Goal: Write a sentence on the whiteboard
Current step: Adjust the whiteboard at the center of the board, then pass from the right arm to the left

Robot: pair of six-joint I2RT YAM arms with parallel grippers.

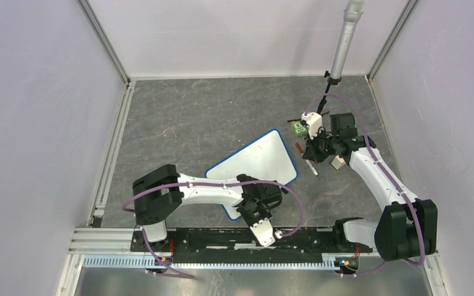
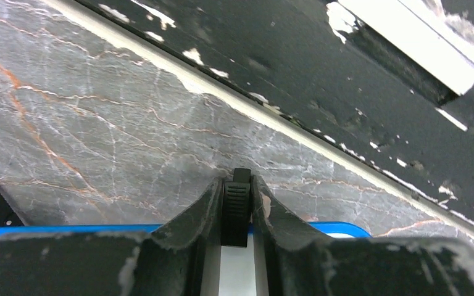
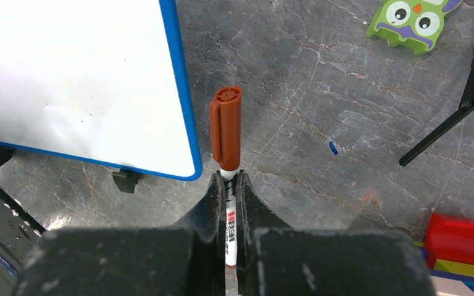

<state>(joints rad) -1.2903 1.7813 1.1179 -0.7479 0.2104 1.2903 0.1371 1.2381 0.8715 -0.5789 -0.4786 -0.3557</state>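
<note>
Only print spotted: small red lettering running along the white barrel of the marker [image 3: 226, 135], below its brown cap. Too small and partly hidden, so no word can be made out. Nothing legible on the whiteboard [image 3: 68, 74] or elsewhere.
</note>
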